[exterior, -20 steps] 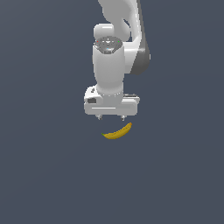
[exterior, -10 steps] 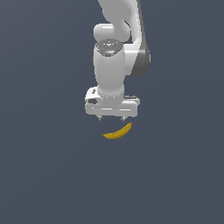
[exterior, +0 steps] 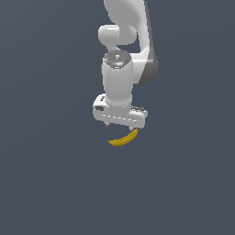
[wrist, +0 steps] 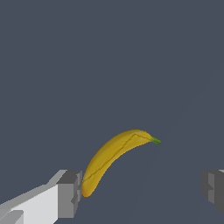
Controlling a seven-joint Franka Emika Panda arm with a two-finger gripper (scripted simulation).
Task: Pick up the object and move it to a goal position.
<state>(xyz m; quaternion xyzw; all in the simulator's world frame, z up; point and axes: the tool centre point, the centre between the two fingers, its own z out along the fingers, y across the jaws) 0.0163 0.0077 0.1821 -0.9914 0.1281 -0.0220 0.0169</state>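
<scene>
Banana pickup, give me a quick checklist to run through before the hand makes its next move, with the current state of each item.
1. Hand open: ok, the wrist view shows a wide gap between the two fingers.
2. Banana between the fingers: not ok, it lies off to one side, its blunt end right beside one finger.
3. Hand above the banana: not ok, the exterior view shows it still short of the fruit.
4. Fingers low enough to close on it: cannot tell from either view.
5. Banana free of other things: ok, nothing else shows near it.
6. Goal position marked: cannot tell, no marker is visible.
</scene>
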